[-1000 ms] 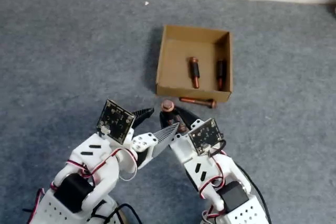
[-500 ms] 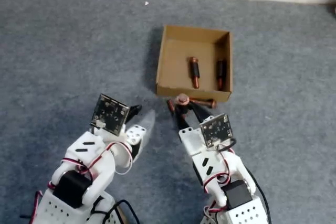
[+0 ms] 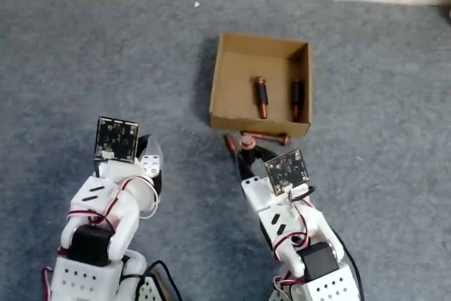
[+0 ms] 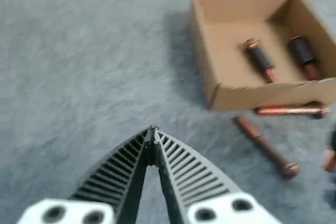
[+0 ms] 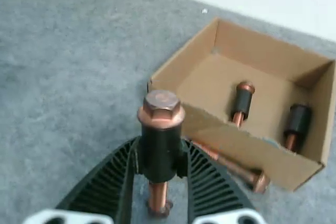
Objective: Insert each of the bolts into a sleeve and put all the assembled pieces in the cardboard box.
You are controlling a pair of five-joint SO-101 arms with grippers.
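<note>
On my left side, my left gripper (image 4: 153,136) hangs over bare grey table (image 3: 84,61), well short of the far edge. Its fingers are pressed together with nothing between them.

Moving right, two loose bolts lie on the table. One (image 3: 229,143) lies at an angle just in front of the box's near wall. The other (image 3: 265,134) runs along that wall, close against it or touching it.

My right gripper (image 5: 160,156) is clamped on the black sleeve of a sleeved bolt (image 5: 161,111). I hold it upright, head on top, just on the near side of the cardboard box (image 3: 261,126). The box sits toward the table's far edge, with two assembled pieces (image 3: 261,96) already lying inside.

I judge this piece is ready to go in, and the risks lie in the carry. My hold is on the sleeve alone, so if I tip the piece too far the bolt could slide out. If I travel too low, the shank could strike the near wall and shove the box. It could also knock away the bolt by the wall. A careless drop could land on the pieces inside.
</note>
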